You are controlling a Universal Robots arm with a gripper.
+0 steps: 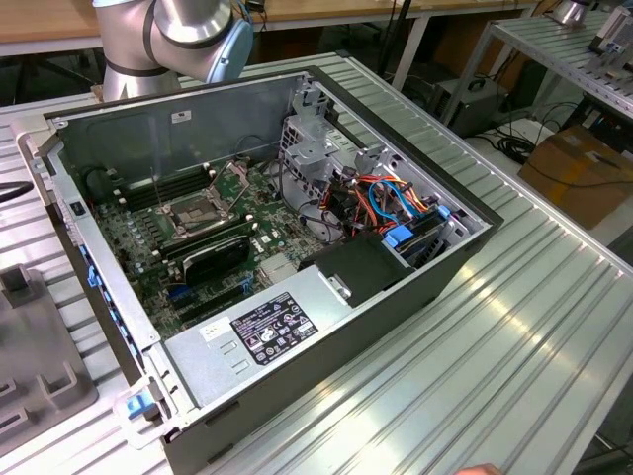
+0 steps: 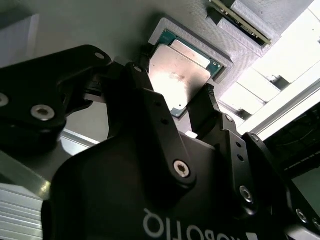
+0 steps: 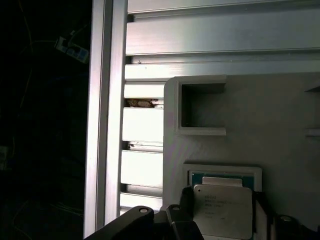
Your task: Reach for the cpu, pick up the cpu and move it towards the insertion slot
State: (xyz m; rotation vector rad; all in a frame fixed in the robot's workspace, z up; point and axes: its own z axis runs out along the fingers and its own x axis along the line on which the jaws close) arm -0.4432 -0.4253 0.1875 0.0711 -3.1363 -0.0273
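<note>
Bench, one arm (image 1: 178, 35), wrist down over the parts holder (image 3: 290, 130), a pale grey tray seen in the first wrist view. The chip (image 2: 182, 70) sat at its square recess in that holder, silvery face up, a thin green edge showing round it. The gripper (image 2: 175, 85) was low over the chip. Its fingers (image 2: 140, 80) stood against two opposite edges, one each side, no gap to be made out in either wrist view. I judged them to be pinching the chip. Whether the chip had lifted clear of the recess or lay seated in it, I could not tell; its near corner looked a little proud of the rim, no more than that. The socket (image 1: 198, 213) lay on the board inside the open computer case (image 1: 148, 139) on the ribbed metal table (image 1: 514, 327), shiny frame and thin lever visible, nothing over it. Judged progress: reach done, grip apparently made, lift uncertain. The carry across to the socket was not yet done, so the larger share of the travel was left.
</note>
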